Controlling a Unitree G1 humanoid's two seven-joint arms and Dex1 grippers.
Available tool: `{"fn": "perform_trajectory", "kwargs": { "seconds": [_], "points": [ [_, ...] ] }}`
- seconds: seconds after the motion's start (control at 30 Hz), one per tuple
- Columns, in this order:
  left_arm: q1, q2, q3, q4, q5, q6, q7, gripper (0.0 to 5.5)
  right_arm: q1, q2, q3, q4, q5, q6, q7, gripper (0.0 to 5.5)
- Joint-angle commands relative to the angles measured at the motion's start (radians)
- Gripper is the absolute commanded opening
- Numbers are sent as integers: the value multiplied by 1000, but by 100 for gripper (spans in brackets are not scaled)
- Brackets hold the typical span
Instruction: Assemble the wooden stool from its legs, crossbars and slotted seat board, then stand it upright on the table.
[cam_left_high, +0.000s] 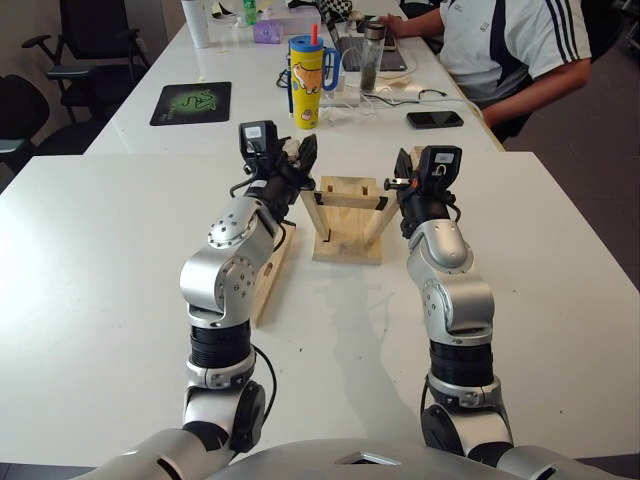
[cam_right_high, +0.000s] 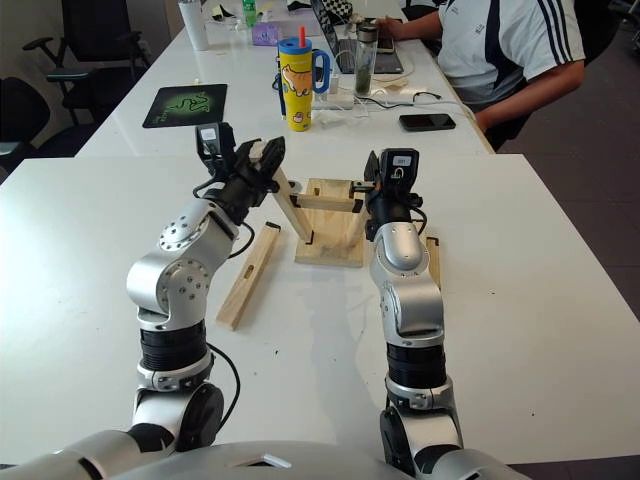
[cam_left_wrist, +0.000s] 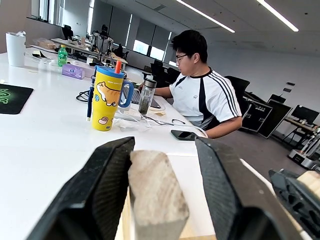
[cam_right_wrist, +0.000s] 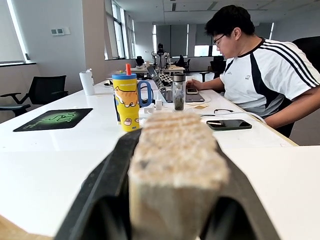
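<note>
Lying flat at the centre of the head views, the seat board (cam_left_high: 346, 250) rests on the white table (cam_left_high: 110, 260) with two legs set into it. The leg on the left (cam_right_high: 292, 205) leans away from the board toward the upper left of the frame. The leg on the right (cam_left_high: 384, 218) stands closer to upright. A crossbar (cam_left_high: 350, 201) runs between the two legs above the board.

The left gripper (cam_left_high: 300, 152) sits at the top end of the leaning leg. Its jaws bracket the wood: one finger (cam_left_wrist: 95, 190) lies against the leg's end, while a gap seems to remain on the other side, so the hold looks loose rather than clamped. The right gripper (cam_left_high: 403, 170) is at the top of the other leg, its jaws closed tight against both sides of the wood.

A loose wooden bar (cam_right_high: 250, 275) lies flat on the table in the lower left of the frame, beside the left arm and apart from the board. Another wooden piece (cam_right_high: 433, 262) lies just right of the right arm. Farther up the frame, on the next table, stand a yellow cup (cam_left_high: 307, 85), a black mat (cam_left_high: 191, 103) and a phone (cam_left_high: 434, 119).
</note>
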Motion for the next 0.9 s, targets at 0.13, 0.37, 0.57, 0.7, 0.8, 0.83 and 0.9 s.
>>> {"fn": "perform_trajectory", "kwargs": {
  "seconds": [0.13, 0.37, 0.57, 0.7, 0.8, 0.83, 0.9],
  "points": [
    [-185, -5, 121, -74, -152, 13, 66, 221, 20, -3, 31, 49, 0, 58, 35, 116],
    [-277, 138, 328, 139, -171, -120, 148, 221, 13, -3, 34, 55, -2, 51, 38, 116],
    [-289, 99, 402, 236, -262, -156, 220, 221, 9, -6, 40, 57, -6, 47, 41, 116],
    [-226, 1, 301, 282, -315, -28, 241, 221, 12, -11, 46, 51, -6, 50, 47, 116],
    [-96, -38, 86, 329, -232, 94, 231, 221, 6, -12, 46, 47, -3, 56, 47, 116],
    [-55, -39, 30, 345, -210, 131, 238, 221, 3, -11, 44, 43, 0, 59, 46, 116],
    [-3, -43, -17, 352, -178, 124, 237, 221, -1, -6, 37, 36, 6, 67, 43, 116]
  ]
}}
